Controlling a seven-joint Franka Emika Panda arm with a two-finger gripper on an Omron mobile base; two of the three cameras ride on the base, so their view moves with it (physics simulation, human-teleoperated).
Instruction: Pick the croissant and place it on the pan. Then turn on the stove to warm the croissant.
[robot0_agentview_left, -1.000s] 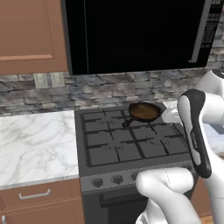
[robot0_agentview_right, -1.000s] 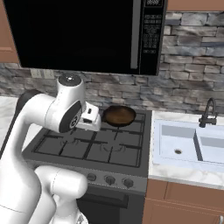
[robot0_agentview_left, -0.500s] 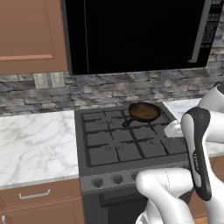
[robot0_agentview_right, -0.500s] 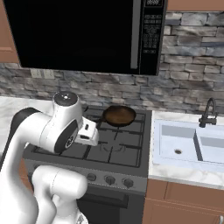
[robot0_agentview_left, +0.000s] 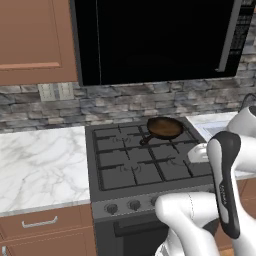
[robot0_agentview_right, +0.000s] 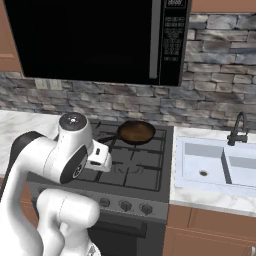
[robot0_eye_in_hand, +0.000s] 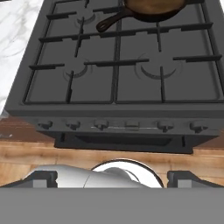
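Note:
The pan (robot0_agentview_left: 164, 128) is a small dark frying pan resting on the back right burner of the stove (robot0_agentview_left: 135, 165), handle pointing front-left. It also shows from the other side as the pan (robot0_agentview_right: 136, 132) and at the top of the hand view as the pan (robot0_eye_in_hand: 151, 8). The croissant is out of view. My gripper (robot0_eye_in_hand: 112, 178) is open, its two dark fingertips (robot0_eye_in_hand: 43, 177) far apart with nothing between them. It hangs in front of the stove's front edge, looking across the grates (robot0_eye_in_hand: 116, 65) toward the pan.
A row of round knobs (robot0_eye_in_hand: 101, 125) runs along the stove's front. A black microwave (robot0_agentview_left: 155, 40) hangs above. A marble counter (robot0_agentview_left: 40, 165) lies to the left, and a sink (robot0_agentview_right: 215, 167) with a dark faucet (robot0_agentview_right: 237, 130) to the right.
The arm has folded lower and the hand has drawn back from near the pan toward the stove's front. The pan has not moved.

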